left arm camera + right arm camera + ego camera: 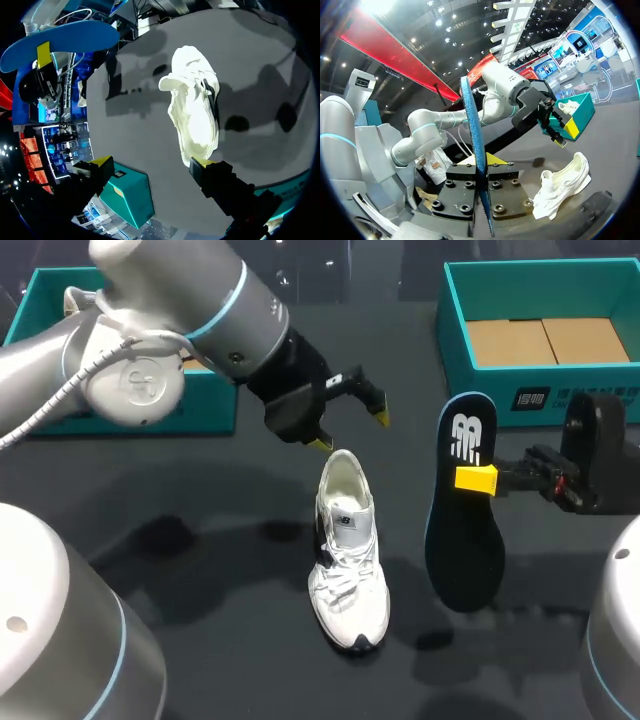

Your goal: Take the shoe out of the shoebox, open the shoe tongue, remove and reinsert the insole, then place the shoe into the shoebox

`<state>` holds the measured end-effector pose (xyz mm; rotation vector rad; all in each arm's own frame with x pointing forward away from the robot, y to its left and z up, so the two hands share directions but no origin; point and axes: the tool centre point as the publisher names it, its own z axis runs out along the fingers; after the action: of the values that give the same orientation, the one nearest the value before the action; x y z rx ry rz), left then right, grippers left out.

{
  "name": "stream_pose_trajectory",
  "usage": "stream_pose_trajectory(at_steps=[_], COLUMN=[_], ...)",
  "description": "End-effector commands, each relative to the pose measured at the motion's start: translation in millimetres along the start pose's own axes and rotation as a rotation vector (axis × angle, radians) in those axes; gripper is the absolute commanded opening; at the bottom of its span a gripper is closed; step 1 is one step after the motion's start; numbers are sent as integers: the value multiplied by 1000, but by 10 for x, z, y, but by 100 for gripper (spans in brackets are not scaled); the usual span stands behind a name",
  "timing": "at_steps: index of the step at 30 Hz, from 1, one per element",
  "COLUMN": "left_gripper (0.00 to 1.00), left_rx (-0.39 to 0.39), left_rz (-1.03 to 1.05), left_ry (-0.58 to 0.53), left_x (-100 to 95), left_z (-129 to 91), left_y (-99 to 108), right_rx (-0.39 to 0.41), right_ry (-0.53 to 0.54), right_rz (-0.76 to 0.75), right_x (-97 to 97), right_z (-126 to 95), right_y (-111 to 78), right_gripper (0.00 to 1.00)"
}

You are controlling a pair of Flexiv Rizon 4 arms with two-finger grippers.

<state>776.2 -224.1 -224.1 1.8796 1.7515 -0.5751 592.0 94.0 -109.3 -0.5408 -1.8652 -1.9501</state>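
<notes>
– So, which step is this?
– Insole (465, 525) out, not yet back in, I'd judge. At upper left sits the left box (30, 305); right of it the left gripper (350, 430) hovers with fingers spread, holding nothing.
– And the shoe (348, 550)?
– It stands on the table (200, 540) at centre, toe toward the bottom edge, heel just below that gripper. Right of it the insole is held upright, pinched by the right gripper (477, 480). The right box (455, 335) is at upper right.
– Next?
– Probably steady the shoe, then steer the insole's end into its opening.
</notes>
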Motion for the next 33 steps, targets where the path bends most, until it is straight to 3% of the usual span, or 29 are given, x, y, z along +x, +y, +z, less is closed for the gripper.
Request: stream_pose_trajectory(at_steps=[1,4,8,13,18,30,33], left_gripper=[100,100,100,100,100,100,100], left_rx=[-12,-12,24,10,-8,-72,-76], left_rz=[4,4,19,49,41,23,-9], left_ry=[-242,-242,-387,-454,-515,-618,-654], left_x=[97,97,-5,-189,-249,-308,-323], left_z=[-10,-10,-44,-132,-274,-613,-685], left_y=[-70,-70,0,84,139,44,96], right_rx=[1,1,1,1,1,-26,-72], right_ry=[-6,-6,-6,-6,-6,-53,-66], right_rz=[1,1,1,1,1,369,473], right_x=[26,26,26,26,26,-905,-1129], right_z=[5,5,5,5,5,54,26], right_y=[-7,-7,-7,-7,-7,302,345], right_gripper=[0,0,0,0,0,0,0])
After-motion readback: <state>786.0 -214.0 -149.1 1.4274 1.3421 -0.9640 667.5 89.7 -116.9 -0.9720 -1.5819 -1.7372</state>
